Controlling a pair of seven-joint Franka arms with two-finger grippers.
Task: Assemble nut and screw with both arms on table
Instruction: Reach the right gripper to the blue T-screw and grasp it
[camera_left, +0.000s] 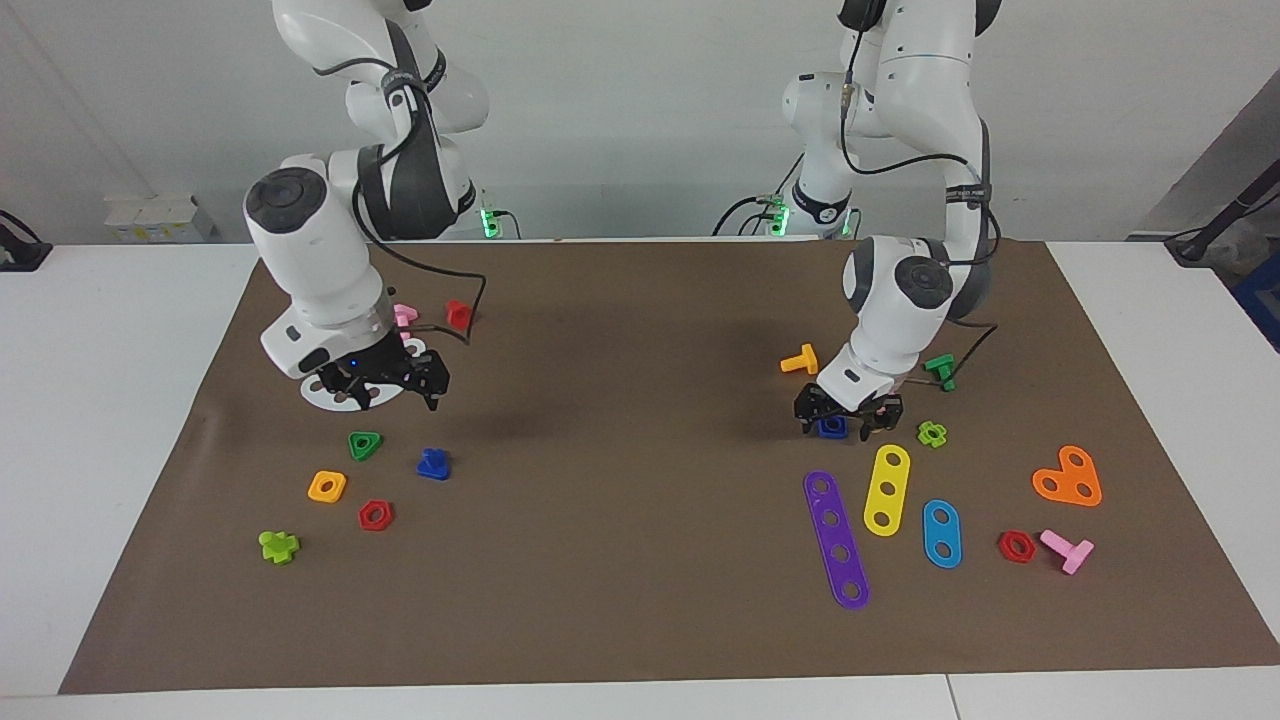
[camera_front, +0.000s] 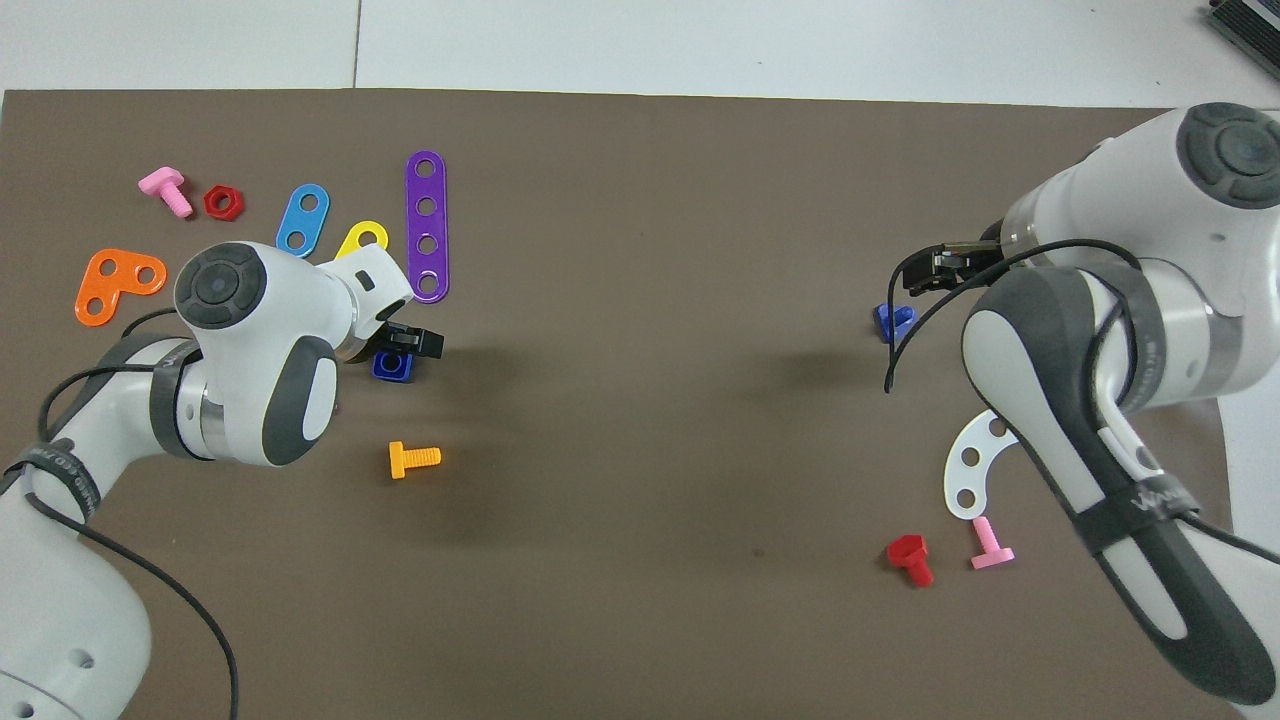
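The dark-blue nut (camera_left: 832, 428) lies on the brown mat (camera_left: 640, 600) of the table, toward the left arm's end. My left gripper (camera_left: 848, 418) is down at the mat and open, with the nut between its fingers; the overhead view shows the nut (camera_front: 393, 366) under the left gripper (camera_front: 405, 345). The dark-blue screw (camera_left: 434, 464) lies on the mat toward the right arm's end and also shows in the overhead view (camera_front: 892, 321). My right gripper (camera_left: 390, 392) is open and empty, raised above the mat, roughly over the screw.
Near the screw lie a green triangular nut (camera_left: 364, 445), an orange square nut (camera_left: 327, 486), a red hex nut (camera_left: 375, 515) and a lime piece (camera_left: 279, 546). Near the nut lie an orange bolt (camera_left: 800, 360), a purple strip (camera_left: 837, 540), a yellow strip (camera_left: 887, 490) and a lime nut (camera_left: 932, 433).
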